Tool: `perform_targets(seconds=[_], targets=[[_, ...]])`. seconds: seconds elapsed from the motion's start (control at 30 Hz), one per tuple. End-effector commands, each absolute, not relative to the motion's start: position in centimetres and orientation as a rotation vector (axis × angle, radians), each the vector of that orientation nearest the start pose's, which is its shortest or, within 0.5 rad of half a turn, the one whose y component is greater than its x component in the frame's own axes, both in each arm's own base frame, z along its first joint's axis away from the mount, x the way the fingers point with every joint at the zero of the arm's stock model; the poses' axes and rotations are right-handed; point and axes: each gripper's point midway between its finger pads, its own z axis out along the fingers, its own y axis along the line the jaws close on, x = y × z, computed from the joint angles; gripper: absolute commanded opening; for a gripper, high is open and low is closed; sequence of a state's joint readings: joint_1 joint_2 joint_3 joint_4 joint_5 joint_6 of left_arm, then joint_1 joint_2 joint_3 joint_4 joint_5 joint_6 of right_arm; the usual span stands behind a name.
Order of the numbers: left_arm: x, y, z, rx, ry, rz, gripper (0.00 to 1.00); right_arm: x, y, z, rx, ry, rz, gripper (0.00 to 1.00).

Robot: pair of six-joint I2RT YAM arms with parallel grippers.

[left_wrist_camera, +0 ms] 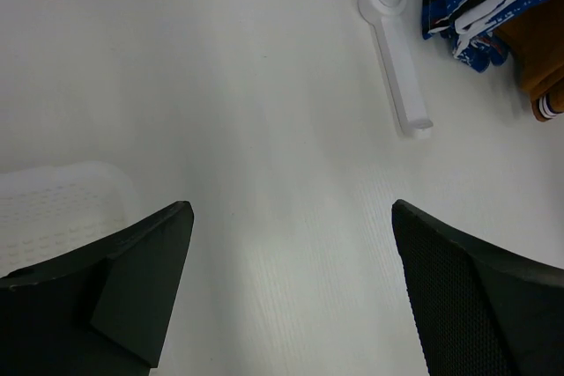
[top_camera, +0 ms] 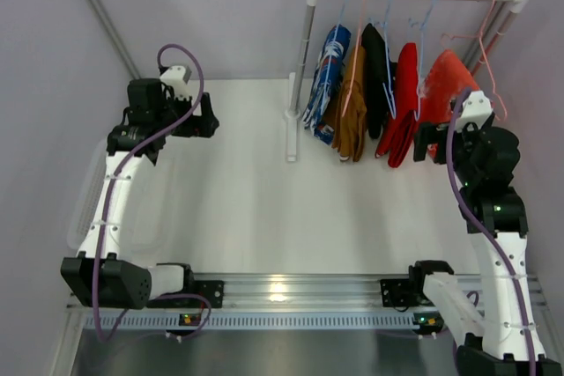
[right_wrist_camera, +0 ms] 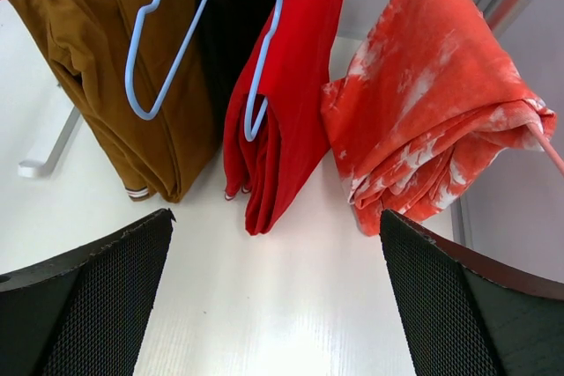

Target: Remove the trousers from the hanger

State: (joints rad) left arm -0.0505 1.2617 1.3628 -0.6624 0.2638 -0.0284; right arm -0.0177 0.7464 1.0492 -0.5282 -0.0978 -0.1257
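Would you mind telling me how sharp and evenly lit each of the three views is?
Top external: soft, even light, with one glare spot on the metal rail. Left wrist: the white table looks nearly washed out; the fingers of the left tool are dark and slightly soft. Right wrist: the red trousers are crisp and vivid.

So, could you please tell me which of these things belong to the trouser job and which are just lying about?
For the job: blue patterned cloth trousers, tan-brown cloth trousers, black cloth trousers, red cloth trousers, orange-red white-speckled garment, thin wire hangers.
Just there: white mesh plastic basket.
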Motion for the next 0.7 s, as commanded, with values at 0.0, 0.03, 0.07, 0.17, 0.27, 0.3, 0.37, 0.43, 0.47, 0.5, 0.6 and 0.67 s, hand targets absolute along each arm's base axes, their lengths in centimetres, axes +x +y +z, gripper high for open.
perform_targets(seconds=[0.0, 0.03, 0.07, 0.17, 0.27, 0.3, 0.37, 0.43, 0.47, 0.5, 0.6, 0.67], targets=[[37.3, -6.2, 31.7, 0.163, 2.023, -0.293, 0.99, 27.7, 0.6, 34.3, -0.145, 1.762, -0.007, 0.99], [37.6, -6.3, 32.8, 0.169, 1.996, -0.297, 0.99, 27.7, 0.6, 34.3, -0.140, 1.764, -0.007, 0.99], [38.1, -6.6, 32.9, 0.179, 1.993, -0.312, 0.99, 27.9, 0.5, 34.2, -0.137, 1.768, -0.007, 0.99], [39.2, -8.8, 35.2, 0.229, 1.927, -0.443, 0.99, 28.1, 0.4, 34.5, -0.124, 1.773, -0.009, 0.99], [40.6, -11.9, 37.6, 0.256, 1.868, -0.629, 0.99, 28.2, 0.2, 34.7, -0.122, 1.781, -0.018, 1.00], [41.3, -12.8, 38.5, 0.267, 1.838, -0.672, 0.99, 28.3, 0.1, 34.7, -0.122, 1.787, -0.022, 0.99], [42.3, -15.8, 40.5, 0.295, 1.781, -0.823, 0.98, 28.7, -0.2, 34.6, -0.119, 1.801, -0.041, 0.99], [42.6, -18.5, 41.9, 0.286, 1.744, -0.940, 0.97, 28.8, -0.6, 35.1, -0.112, 1.806, -0.057, 1.00], [43.5, -19.6, 41.7, 0.282, 1.734, -0.989, 0.95, 29.2, -0.8, 34.9, -0.105, 1.824, -0.066, 1.00], [43.9, -20.6, 43.4, 0.303, 1.650, -1.026, 0.94, 29.2, -1.0, 35.9, -0.103, 1.809, -0.074, 0.99], [45.2, -24.4, 44.8, 0.300, 1.607, -1.141, 0.92, 29.4, -1.8, 36.8, -0.090, 1.817, -0.119, 0.99], [46.6, -27.2, 43.6, 0.296, 1.634, -1.214, 0.89, 29.6, -2.2, 36.7, -0.093, 1.836, -0.142, 0.99]])
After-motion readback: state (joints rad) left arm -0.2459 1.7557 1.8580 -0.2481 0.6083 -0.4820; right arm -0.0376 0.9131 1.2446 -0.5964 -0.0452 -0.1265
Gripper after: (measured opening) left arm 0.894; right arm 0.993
